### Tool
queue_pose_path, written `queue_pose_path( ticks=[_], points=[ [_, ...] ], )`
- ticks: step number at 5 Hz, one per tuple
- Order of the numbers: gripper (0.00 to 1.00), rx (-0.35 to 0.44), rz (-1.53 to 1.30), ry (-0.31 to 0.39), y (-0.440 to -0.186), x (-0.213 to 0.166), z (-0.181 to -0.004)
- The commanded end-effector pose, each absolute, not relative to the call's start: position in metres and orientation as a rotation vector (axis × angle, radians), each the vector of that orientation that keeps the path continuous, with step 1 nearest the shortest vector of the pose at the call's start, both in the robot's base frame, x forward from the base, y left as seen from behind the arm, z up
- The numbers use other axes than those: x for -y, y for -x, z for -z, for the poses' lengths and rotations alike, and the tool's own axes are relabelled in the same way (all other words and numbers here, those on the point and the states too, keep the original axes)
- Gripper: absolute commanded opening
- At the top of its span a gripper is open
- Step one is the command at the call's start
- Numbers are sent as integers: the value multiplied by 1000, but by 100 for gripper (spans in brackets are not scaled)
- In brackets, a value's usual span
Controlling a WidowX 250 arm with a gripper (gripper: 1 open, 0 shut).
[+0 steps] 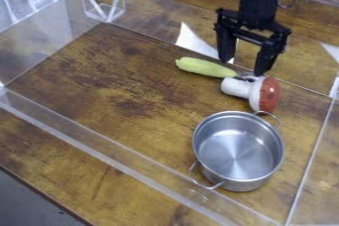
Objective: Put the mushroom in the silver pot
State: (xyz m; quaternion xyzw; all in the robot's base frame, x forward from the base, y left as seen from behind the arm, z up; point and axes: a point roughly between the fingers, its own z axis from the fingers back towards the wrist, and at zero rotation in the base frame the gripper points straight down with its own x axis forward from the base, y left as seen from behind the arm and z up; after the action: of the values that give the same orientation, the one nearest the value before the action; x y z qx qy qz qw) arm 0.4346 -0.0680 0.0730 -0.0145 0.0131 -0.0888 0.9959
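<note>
Mushroom [255,89] lies on its side on the wooden table [119,81], cap toward the right, just beside the yellow-green vegetable [207,67]. Silver pot [239,149] sits near it toward the front, nothing inside. Gripper [251,61] hangs over the vegetable's end, jaws wide apart, holding nothing.

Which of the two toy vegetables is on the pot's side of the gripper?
The mushroom, red-brown cap and white stem, lying on its side between the open gripper and the silver pot. The yellow-green corn lies further left.
</note>
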Motion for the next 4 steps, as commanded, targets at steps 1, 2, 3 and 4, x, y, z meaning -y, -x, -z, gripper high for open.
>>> queue_pose_path(
  ticks=[1, 2, 3, 4],
  points=[
    [100, 84, 230, 35, -434, 73, -112],
    [100, 93, 258, 35, -424, 92, -116],
    [100, 101, 288, 30, -418, 107, -118],
    [100, 123, 301, 31, -411, 116, -124]
  ],
)
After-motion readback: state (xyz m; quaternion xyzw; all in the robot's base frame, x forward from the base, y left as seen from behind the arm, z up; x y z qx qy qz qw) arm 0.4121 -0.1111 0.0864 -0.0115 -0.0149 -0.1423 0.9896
